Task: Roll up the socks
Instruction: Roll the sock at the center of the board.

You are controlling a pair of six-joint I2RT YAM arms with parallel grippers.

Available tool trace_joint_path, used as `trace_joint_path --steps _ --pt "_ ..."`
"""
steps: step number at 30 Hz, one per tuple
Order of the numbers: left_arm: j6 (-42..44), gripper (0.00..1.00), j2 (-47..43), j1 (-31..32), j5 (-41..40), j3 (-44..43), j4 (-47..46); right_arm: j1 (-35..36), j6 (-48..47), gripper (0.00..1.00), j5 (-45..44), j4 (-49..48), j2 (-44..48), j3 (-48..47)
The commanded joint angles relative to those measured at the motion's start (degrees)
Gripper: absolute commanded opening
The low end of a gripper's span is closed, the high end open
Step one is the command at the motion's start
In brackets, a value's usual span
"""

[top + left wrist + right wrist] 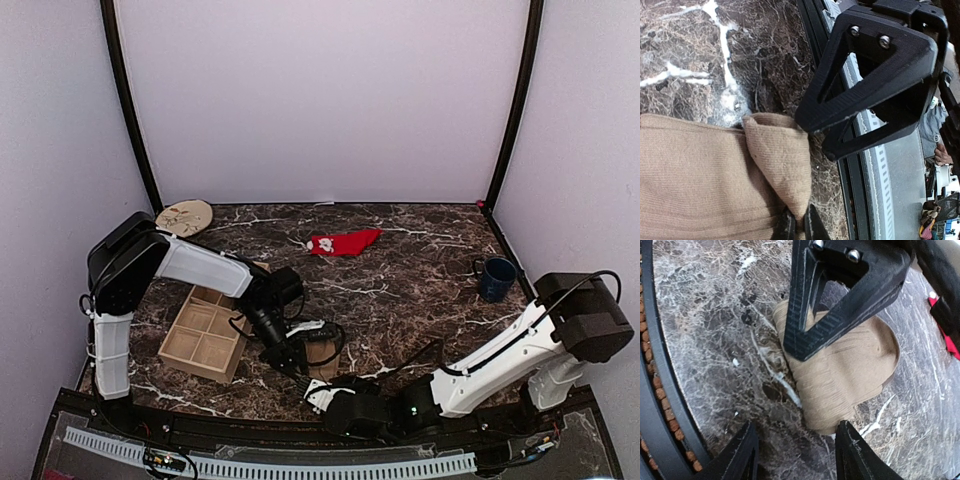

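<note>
A tan-brown sock lies partly folded on the dark marble table near its front edge, also seen as sock. My left gripper is shut on a folded corner flap of it, the cloth pinched between the two black fingertips. My right gripper stands open just in front of the tan sock, whose near end lies by the right-hand fingertip; nothing is between the fingers. From above, the right gripper sits close to the left gripper. The red sock with a white patch lies flat at the table's back centre.
A wooden compartment tray sits at the left beside the left arm. A blue mug stands at the right, a round wooden disc at the back left corner. The black table rail runs right beside the sock.
</note>
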State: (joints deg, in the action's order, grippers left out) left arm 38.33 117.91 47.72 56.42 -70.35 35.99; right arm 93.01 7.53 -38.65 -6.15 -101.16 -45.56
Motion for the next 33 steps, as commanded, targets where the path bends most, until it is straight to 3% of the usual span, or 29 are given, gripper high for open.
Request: trace_joint_path --steps 1,13,24,33 --pt "0.96 0.08 1.36 -0.28 1.18 -1.67 2.86 0.5 -4.28 0.5 -5.64 -3.27 -2.48 -2.19" --pt "1.79 0.08 2.41 -0.27 0.63 -2.23 3.81 -1.67 -7.59 0.48 -5.25 -6.56 -6.34 -1.58" --pt "2.26 0.08 3.62 -0.35 1.22 -4.1 4.88 -5.68 -10.82 0.36 1.97 -6.75 -5.14 0.19" --pt "1.67 0.11 3.8 -0.5 1.04 -4.6 5.0 -7.29 -8.09 0.07 7.09 -3.77 -5.21 -0.14"
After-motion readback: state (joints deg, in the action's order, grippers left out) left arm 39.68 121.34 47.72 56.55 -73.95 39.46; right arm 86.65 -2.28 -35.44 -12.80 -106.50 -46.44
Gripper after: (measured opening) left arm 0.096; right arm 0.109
